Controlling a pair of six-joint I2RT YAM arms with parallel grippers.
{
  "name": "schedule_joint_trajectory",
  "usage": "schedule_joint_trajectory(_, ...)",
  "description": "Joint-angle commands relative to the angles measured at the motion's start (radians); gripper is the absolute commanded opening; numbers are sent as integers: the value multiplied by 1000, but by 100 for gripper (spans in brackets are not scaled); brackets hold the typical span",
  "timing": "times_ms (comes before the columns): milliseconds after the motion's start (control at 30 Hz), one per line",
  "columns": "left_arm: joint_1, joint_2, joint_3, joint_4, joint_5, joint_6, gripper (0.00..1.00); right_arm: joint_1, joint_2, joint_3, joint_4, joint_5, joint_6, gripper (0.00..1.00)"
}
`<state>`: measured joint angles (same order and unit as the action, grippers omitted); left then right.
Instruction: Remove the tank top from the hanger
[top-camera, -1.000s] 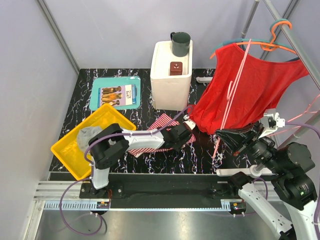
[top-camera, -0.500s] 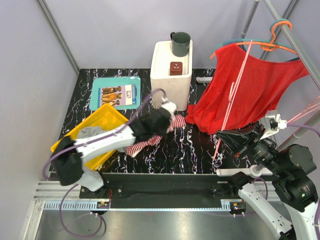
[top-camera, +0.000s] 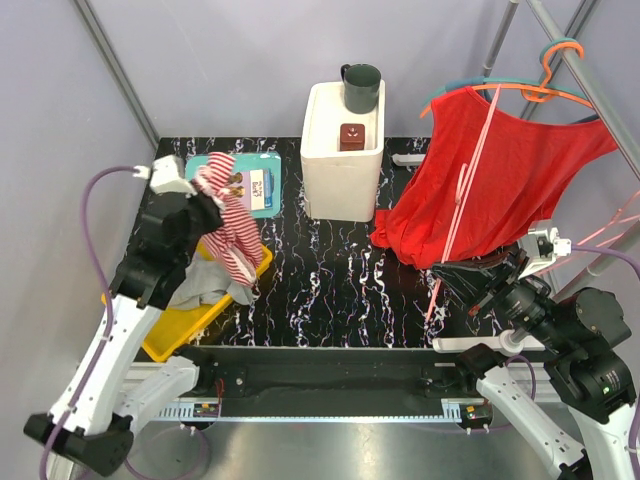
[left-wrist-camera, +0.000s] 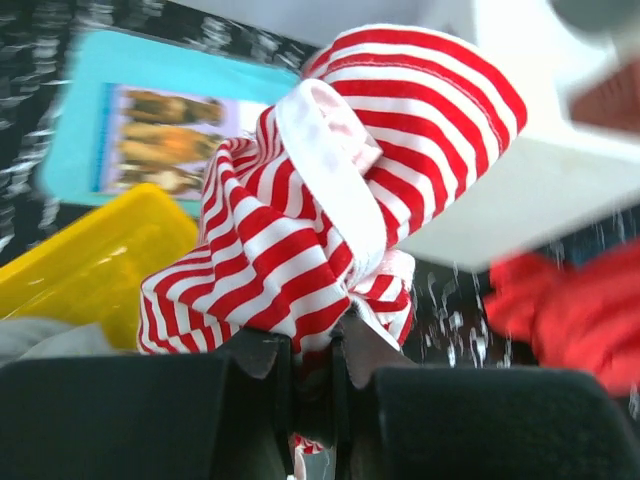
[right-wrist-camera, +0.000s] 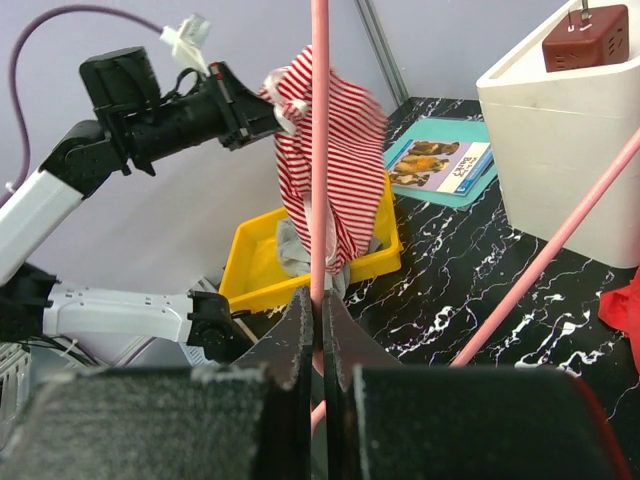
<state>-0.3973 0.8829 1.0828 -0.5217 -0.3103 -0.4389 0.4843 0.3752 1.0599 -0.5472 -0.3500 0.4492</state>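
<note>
**A robot test cell in a laboratory**

This is a closed work cell for experiments, not a home or a shop. A white box (top-camera: 340, 160) stands at the back of a black marbled table (top-camera: 330, 280). Behind the box are plain grey panels (top-camera: 230, 70) held by bare metal bars (top-camera: 113, 70). In front of the box, at the table's near edge, a slotted metal rail (top-camera: 340, 412) carries the left arm (top-camera: 120, 330) and the right arm (top-camera: 560, 340), with a loose purple cable (top-camera: 87, 222) left of the box. The things look like test props: a mug (top-camera: 362, 87) on the box, a yellow bin (top-camera: 165, 335) and a picture book (top-camera: 258, 188) to its left, and a clothes rail (top-camera: 600, 108) with an orange hanger (top-camera: 545, 92) to its right.
</note>
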Motion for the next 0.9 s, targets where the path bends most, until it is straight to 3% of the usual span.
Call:
schedule_joint_trajectory(0, 103, -73, -43, 34, -85, -103, 0, 5, 18, 25, 33, -7, 16, 0)
schedule_joint_trajectory(300, 155, -198, -80, -173, -478, -312, 1, 5, 10, 20, 35, -23, 26, 0)
schedule_joint_trajectory(600, 160, -484, -291, -215, -648, -697, 2, 5, 18, 5, 39, -38, 31, 0)
schedule_joint_trajectory(700, 158, -503, -359, -98, -635, -600, 2, 5, 10, -1, 36, -43, 36, 0)
schedule_joint_trajectory(767, 158, -467, -321, -60, -627, -502, 2, 5, 1, -6, 36, -43, 39, 0)
schedule_joint_trajectory(833, 160, -383, -241, -54, -628, -341, 1, 5, -10, -12, 33, -44, 42, 0)
schedule_joint_trajectory(867, 158, -354, -215, -25, -622, -193, 1, 5, -12, -15, 35, -44, 42, 0)
